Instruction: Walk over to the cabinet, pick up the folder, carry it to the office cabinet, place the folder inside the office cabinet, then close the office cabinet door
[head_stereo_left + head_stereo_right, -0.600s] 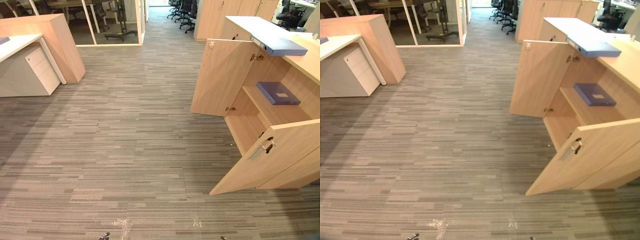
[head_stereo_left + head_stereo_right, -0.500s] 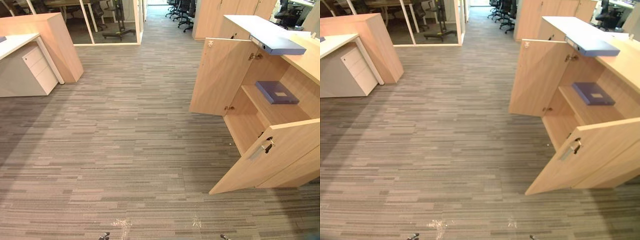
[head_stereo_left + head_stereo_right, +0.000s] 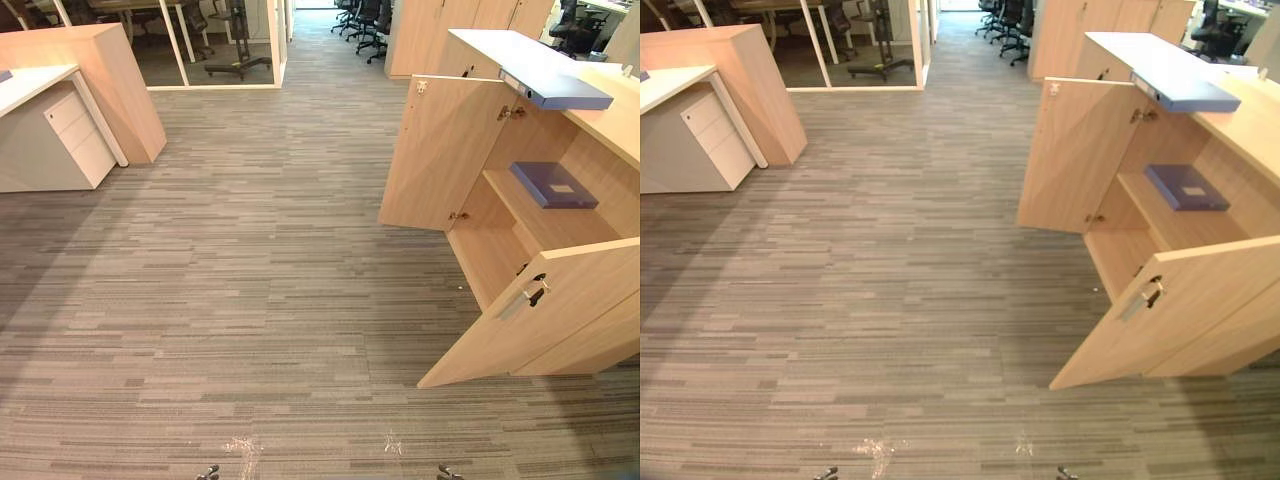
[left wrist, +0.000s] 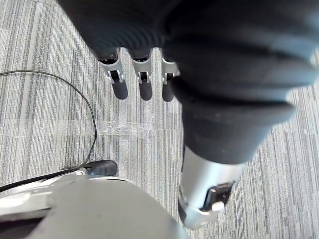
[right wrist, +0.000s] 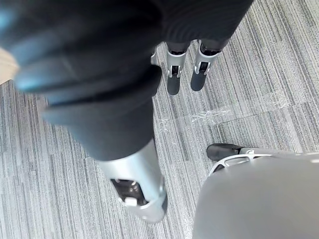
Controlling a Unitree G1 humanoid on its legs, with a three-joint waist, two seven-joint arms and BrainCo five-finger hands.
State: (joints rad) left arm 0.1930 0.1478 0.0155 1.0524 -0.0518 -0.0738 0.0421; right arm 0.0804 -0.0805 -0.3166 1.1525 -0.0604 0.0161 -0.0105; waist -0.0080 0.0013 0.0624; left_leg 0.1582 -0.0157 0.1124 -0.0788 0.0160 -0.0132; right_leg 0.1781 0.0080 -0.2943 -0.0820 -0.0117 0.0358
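1. I see the office cabinet (image 3: 600,130) at the right side of the head camera frame. Both its doors stand open over the striped grey carpet floor (image 3: 250,300).
2. The far door (image 3: 440,150) is at the upper right. The near door (image 3: 545,330) is at the lower right and has a metal handle (image 3: 533,295).
3. The folder (image 3: 556,185) is dark blue with a small pale label. It lies flat on the shelf (image 3: 520,215) inside the office cabinet, between the two doors.
4. On the counter (image 3: 500,50) that makes the top of the cabinet, a flat grey-blue thing (image 3: 560,92) lies at the front edge, above the folder. I cannot tell what it is.
5. My left hand (image 4: 143,84) hangs over the carpet in its wrist view. Its fingers are straight and released, and they grasp nothing.
6. My right hand (image 5: 174,79) hangs the same way in its own wrist view. Its fingers are loose and empty, with the thumb (image 5: 137,194) apart from them.
7. At the upper left of the head frame a white drawer unit (image 3: 65,140) stands just beside a wooden partition (image 3: 115,80).
8. Office chairs (image 3: 365,20) stand at the top centre, and pale tape marks (image 3: 243,447) lie on the carpet at the bottom centre.
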